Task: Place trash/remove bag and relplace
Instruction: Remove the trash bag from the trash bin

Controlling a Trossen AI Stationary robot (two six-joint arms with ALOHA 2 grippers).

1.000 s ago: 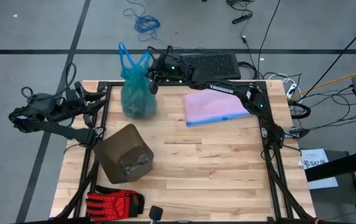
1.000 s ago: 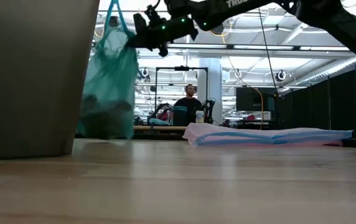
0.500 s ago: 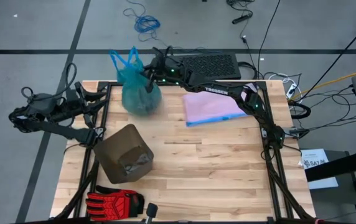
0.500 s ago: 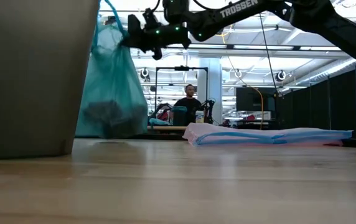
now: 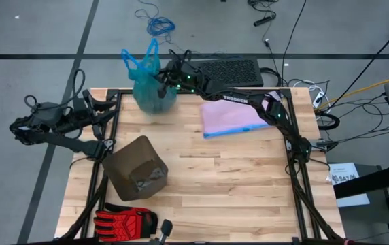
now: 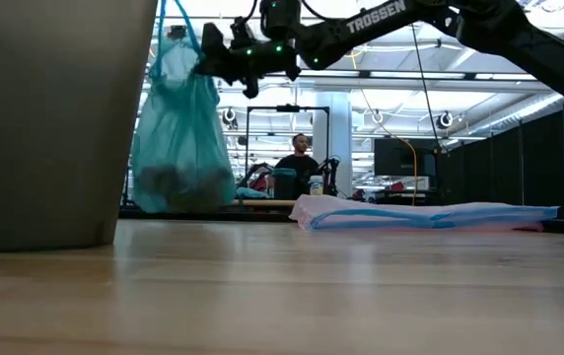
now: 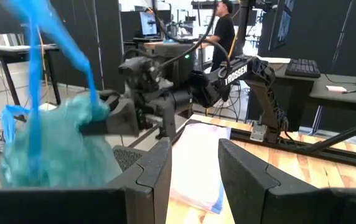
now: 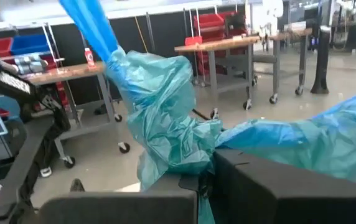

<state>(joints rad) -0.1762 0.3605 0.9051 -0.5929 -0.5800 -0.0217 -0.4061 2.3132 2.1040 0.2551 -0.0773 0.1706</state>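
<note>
Counting from near table edge outward: one red-and-black glove [image 5: 125, 222], one brown bin [image 5: 135, 167] standing upright, one lilac bag [image 5: 234, 116] lying flat. Left gripper [image 7: 193, 163] waits off left table edge, fingers apart, holding nothing. Farthest: one teal bag [image 5: 153, 93] hanging at far table edge, neck pinched tight in right gripper [image 5: 162, 78]. Thin plastic may slip or rip from load inside; then trash spills. Bag may swing and drop off table.

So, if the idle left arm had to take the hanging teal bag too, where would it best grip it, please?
Probably the blue drawstring loops, approached from the table's left side. They stand free above the bag, while the right gripper is clamped on the bunched neck and the bulging body offers nothing firm. The left gripper waits open nearby.
</note>
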